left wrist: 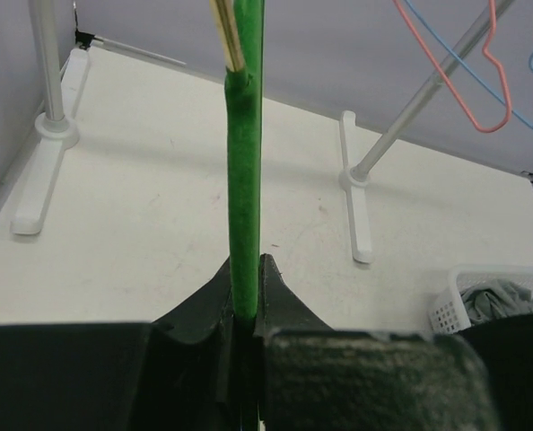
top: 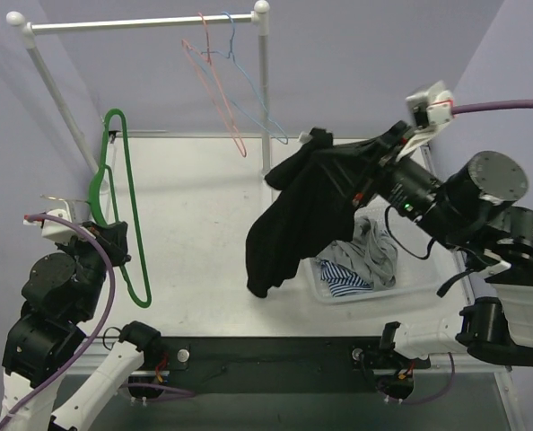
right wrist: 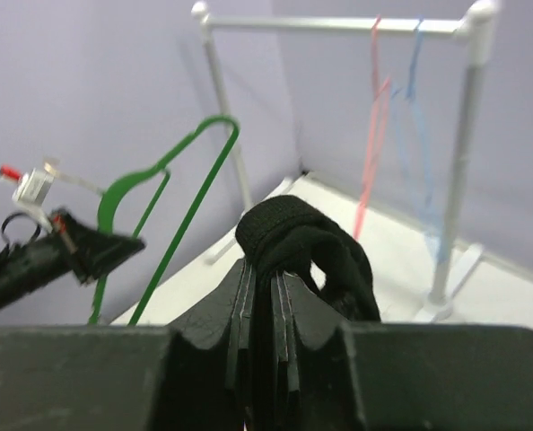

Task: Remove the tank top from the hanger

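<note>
1. Cloth of the black tank top [top: 289,220] is trailing off to one side of the right claw [right wrist: 265,269], its long axis slanted. It is well apart from the green hanger [top: 127,224] off to that claw's left (apparently freed already).
2. The right claw is clamping shut on a bunched strap.
3. The left claw [left wrist: 246,287] is pinching the hanger's bar.
4. A white basket [top: 410,283] is sitting below, near the hem.

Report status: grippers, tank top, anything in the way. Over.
Left gripper jaws shut on bare green fuzzy-coated hanger. Right gripper jaws shut on black fabric tank top, hanging clear of hanger. Nearby white plastic basket, nothing in the way.
</note>
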